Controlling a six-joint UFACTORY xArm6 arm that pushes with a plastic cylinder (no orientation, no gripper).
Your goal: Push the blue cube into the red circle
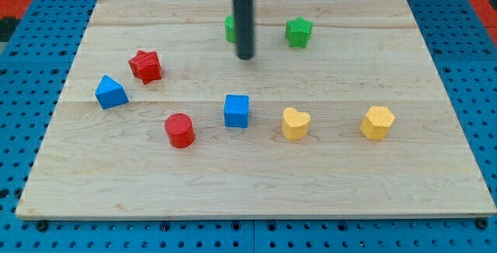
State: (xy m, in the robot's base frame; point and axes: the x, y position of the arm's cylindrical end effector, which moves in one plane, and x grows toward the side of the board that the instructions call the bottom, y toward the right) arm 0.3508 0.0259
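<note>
The blue cube sits near the middle of the wooden board. The red circle, a short red cylinder, lies to its left and slightly lower, a small gap apart. My tip is above the blue cube toward the view's top, clearly apart from it and touching no block that I can see. The rod partly hides a green block behind it.
A red star and a blue triangular block lie at the left. A green star is at the top right of the rod. A yellow heart and a yellow hexagon-like block lie right of the cube.
</note>
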